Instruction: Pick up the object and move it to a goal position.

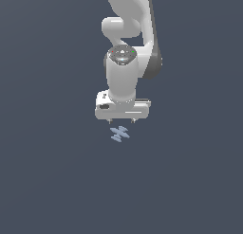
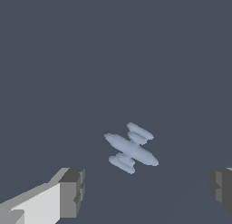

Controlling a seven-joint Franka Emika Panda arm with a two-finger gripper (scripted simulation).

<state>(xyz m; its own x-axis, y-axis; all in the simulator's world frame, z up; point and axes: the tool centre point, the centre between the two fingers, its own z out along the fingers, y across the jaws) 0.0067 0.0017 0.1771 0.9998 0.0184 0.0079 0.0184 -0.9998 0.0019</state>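
Tool (image 1: 121,120) hovering with jaws apart, just short of the zigzag piece (image 1: 119,133) (untouched on worktop); needs centring over its long bar before descending.

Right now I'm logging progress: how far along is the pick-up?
Done: the gripper is near the zigzag piece. In hand: nothing; the fingers are spread wide, and the piece lies free between and beyond them. Left: descend, close, lift and carry. No goal marker is visible.
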